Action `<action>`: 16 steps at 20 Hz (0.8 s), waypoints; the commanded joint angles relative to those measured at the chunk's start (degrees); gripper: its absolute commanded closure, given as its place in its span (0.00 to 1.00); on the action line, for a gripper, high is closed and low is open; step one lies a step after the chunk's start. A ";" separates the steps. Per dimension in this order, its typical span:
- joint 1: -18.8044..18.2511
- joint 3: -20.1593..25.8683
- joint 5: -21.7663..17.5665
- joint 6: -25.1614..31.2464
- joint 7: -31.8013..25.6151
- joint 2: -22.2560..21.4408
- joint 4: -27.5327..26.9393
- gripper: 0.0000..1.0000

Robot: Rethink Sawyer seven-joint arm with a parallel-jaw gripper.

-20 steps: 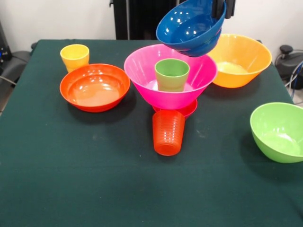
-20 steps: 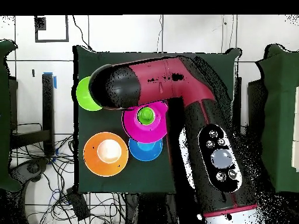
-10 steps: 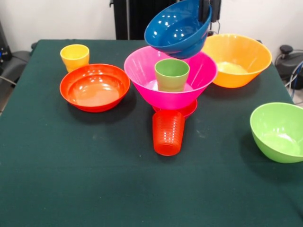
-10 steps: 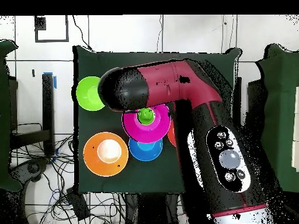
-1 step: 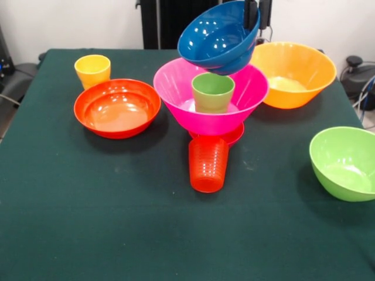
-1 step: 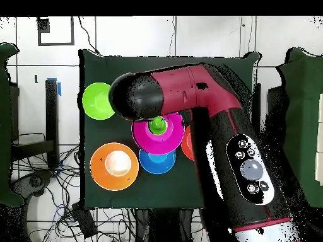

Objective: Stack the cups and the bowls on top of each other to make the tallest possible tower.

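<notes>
The tool (image 5: 253, 12) comes down from the top edge of the front view and is clamped on the right rim of a blue bowl (image 5: 218, 36), one finger inside the rim and one outside, so the bowl hangs tilted with its open mouth facing the camera and its base toward the robot. A second, darker blue layer shows under it; whether that is another bowl nested beneath I cannot tell. Directly below the tool and slightly toward the camera sits the tower (image 5: 212, 102): a large pink bowl (image 5: 176, 88) resting on a small red bowl (image 5: 234, 136), with a light green cup (image 5: 212, 92) standing upright inside the pink one. The hanging bowl's lower edge is just above the pink bowl's far rim, near it but apparently not touching. The coming move seems to turn on this gap: the blue bowl needs to travel a little toward the camera and level out to settle over the green cup. A ribbed orange-red cup (image 5: 208, 164) lies on its side on the desk (image 5: 117, 222) just in front of the tower. A yellow-orange bowl (image 5: 296, 73) lies beside the tool on the picture's right, a lime green bowl (image 5: 345, 164) farther forward on that side. On the other side sit a shallow red-orange bowl (image 5: 117, 108) and a yellow cup (image 5: 92, 70), well clear. In the overhead view the arm (image 6: 189, 101) covers only an edge of the tower.
</notes>
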 commanded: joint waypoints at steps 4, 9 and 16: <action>0.01 2.52 -6.30 -0.30 -14.04 3.21 3.89 1.00; 0.77 1.41 -7.81 0.46 -12.66 2.90 3.41 1.00; 2.11 0.11 -10.11 1.09 -10.07 2.42 2.82 1.00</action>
